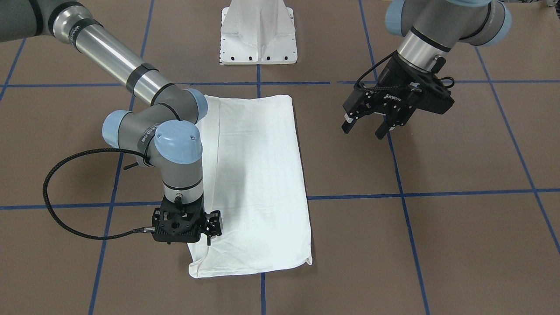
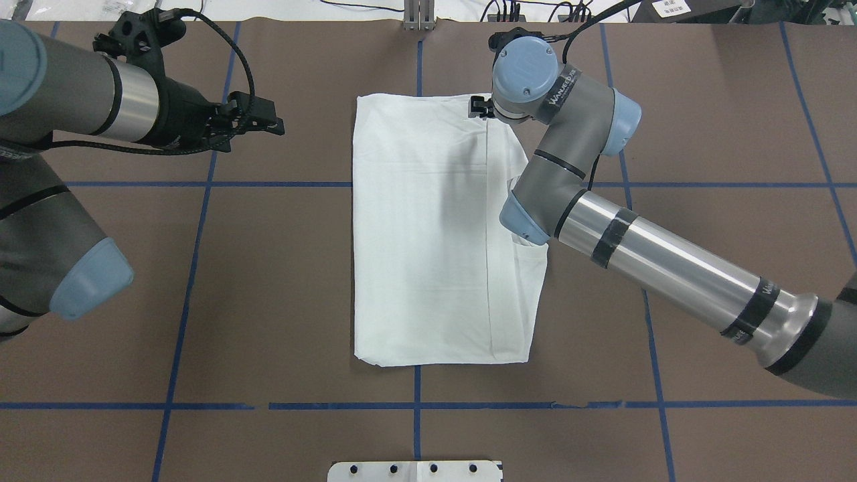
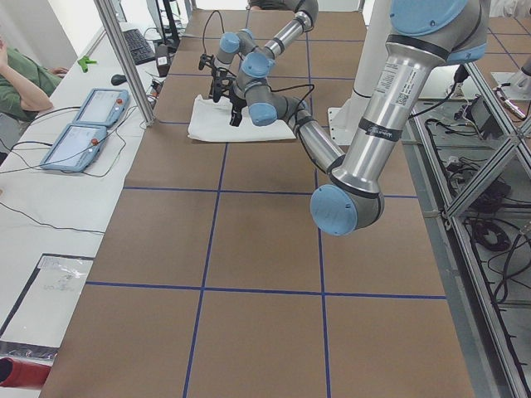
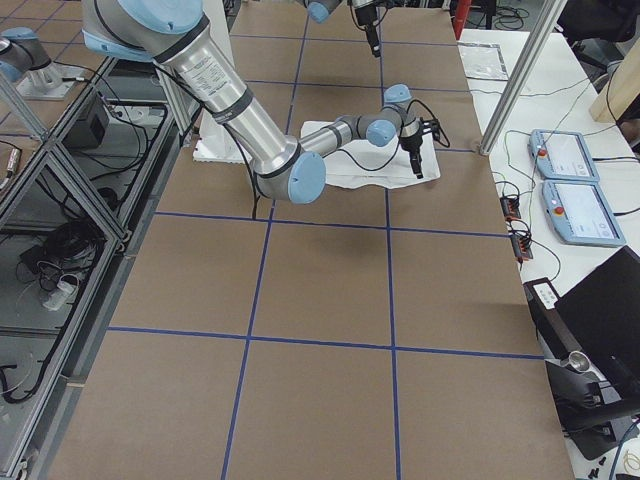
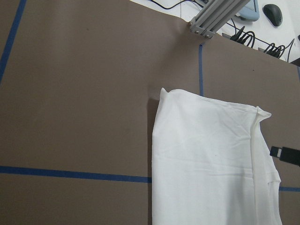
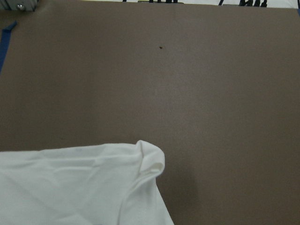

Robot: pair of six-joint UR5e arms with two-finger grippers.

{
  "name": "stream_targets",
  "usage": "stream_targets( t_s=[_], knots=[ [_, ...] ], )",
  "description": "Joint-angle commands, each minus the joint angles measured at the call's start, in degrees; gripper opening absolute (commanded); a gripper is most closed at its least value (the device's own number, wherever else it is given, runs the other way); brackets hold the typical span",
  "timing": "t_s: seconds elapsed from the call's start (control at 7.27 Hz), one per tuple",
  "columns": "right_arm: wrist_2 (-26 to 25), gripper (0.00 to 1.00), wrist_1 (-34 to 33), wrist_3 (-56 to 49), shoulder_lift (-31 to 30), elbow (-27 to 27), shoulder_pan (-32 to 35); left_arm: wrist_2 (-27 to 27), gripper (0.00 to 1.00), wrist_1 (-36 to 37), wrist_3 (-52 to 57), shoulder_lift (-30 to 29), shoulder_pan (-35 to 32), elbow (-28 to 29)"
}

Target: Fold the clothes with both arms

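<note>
On the table (image 2: pixel 268 268), T-shirt (image 2: pixel 428 234) lengthwise toward pedestal (image 2: pixel 415 470).

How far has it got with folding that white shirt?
Done: the shirt already lies as a long narrow rectangle, a side flap folded in. In hand: the right arm has its jaws down at a far corner; the left arm hovers aside, jaws open. Left: folding it shorter, I'd guess.
</note>
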Motion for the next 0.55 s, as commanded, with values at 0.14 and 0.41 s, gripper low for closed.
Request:
stream_targets(
  t_s=[0.14, 0.41],
  knots=[
    [-2.91, 0.99, 1.40, -3.69, 3.54, -6.73, -0.04, -0.04, 1.00, 0.00, 0.04, -0.13, 0.07, 0.54],
    [-3.08, 0.99, 1.40, -5.55, 3.55, -7.45, -0.04, -0.13, 1.00, -0.08, 0.04, -0.22, 0.07, 0.55]
  ],
)
